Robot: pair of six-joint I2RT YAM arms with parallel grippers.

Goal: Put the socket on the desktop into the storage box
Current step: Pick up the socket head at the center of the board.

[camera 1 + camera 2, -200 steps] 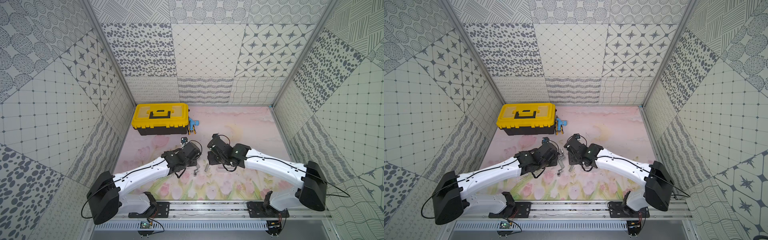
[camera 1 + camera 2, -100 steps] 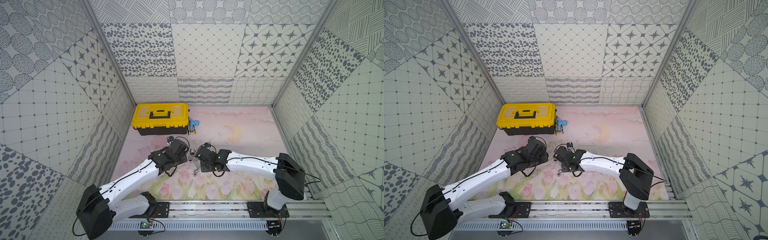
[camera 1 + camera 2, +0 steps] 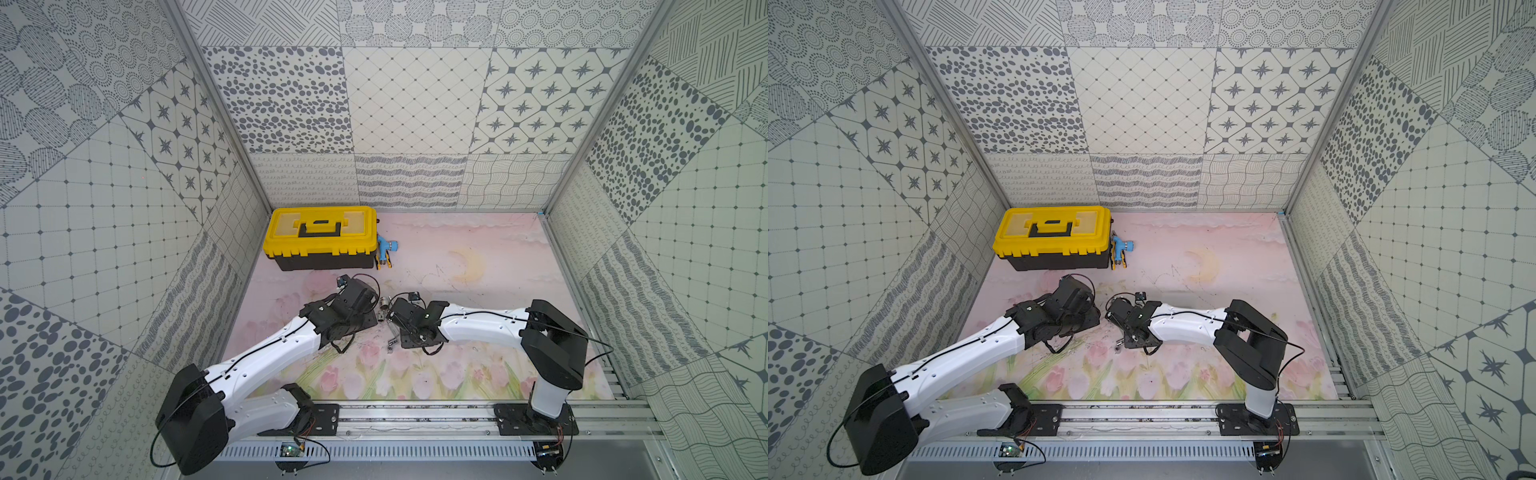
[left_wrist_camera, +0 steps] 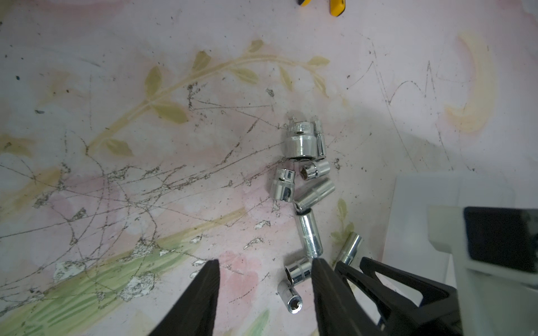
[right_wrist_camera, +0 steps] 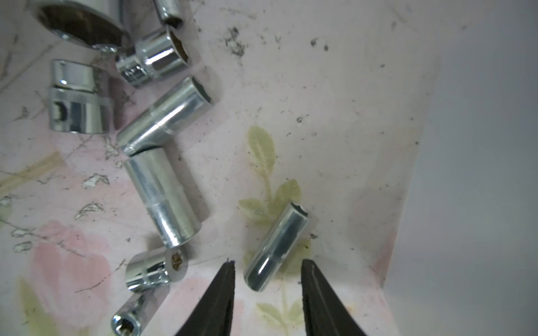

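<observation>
1. Desktop [image 3: 478, 365]: pink floral mat, badly scratched. Both grippers sit low over its middle, tips close to each other.
2. Toolbox [image 3: 322, 243]: yellow lid, black base, lid down. It stands well beyond the left gripper, against the far wall. A blue tool [image 3: 387, 252] lies just beside it.
3. Storage box [image 5: 480, 174]: seen as a pale, blurred whitish surface in the right wrist view, and more clearly at the right of the left wrist view. It is just off the right gripper, on the side away from the sockets. Contents cannot be told.
4. Left gripper [image 4: 265, 261]: fingers wide apart, holding nothing. Bare mat lies between them, with one short socket [image 4: 298, 272] just inside one finger.
5. Right gripper [image 5: 268, 261]: fingers narrower, set either side of the slim socket's near end. A gap shows on both sides; no contact.
6. Big socket [image 4: 300, 145]: fat, chrome. It is the farthest piece ahead of the left fingertips.
7. Socket cluster [image 5: 163, 200]: chrome sockets on their sides on the desktop, strung from the big socket back toward the left fingertips. Two long ones meet end to end at an angle.
8. Slim socket [image 5: 276, 247]: lies on the mat apart from the cluster, between it and the storage box.
</observation>
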